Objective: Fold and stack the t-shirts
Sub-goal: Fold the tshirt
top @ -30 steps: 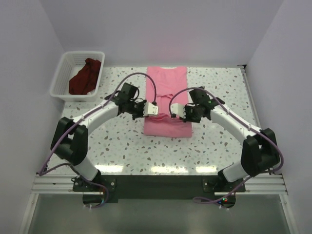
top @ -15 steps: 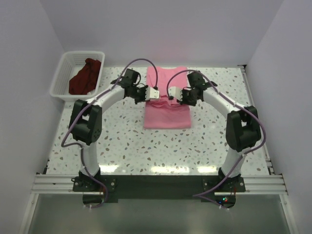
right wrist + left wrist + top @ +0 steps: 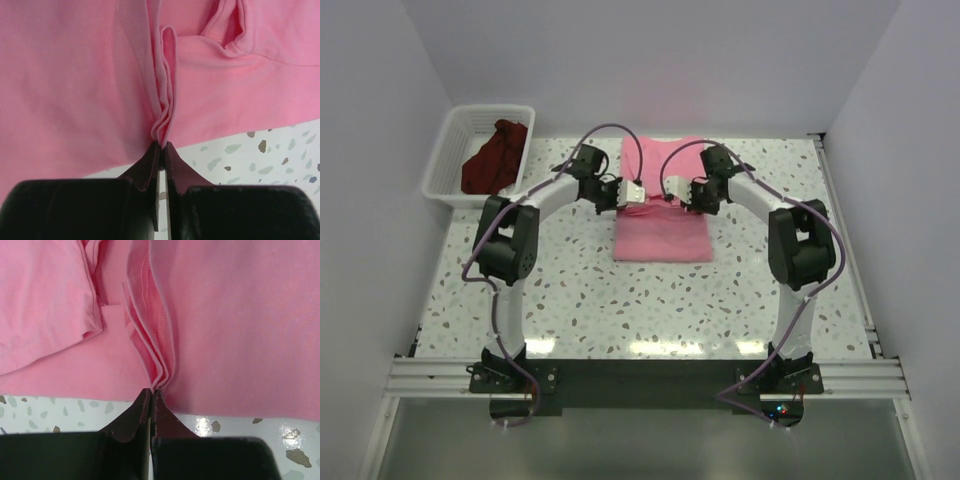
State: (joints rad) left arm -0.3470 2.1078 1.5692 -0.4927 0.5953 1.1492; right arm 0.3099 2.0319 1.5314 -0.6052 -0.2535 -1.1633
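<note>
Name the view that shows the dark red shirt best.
The top view: the dark red shirt lies bunched in the white basket at the far left of the table. Both wrist views face the pink shirt and show none of it.

Speckled table (image 3: 580, 290) under pink t-shirt (image 3: 662, 240) and white basket (image 3: 440, 160).
</note>
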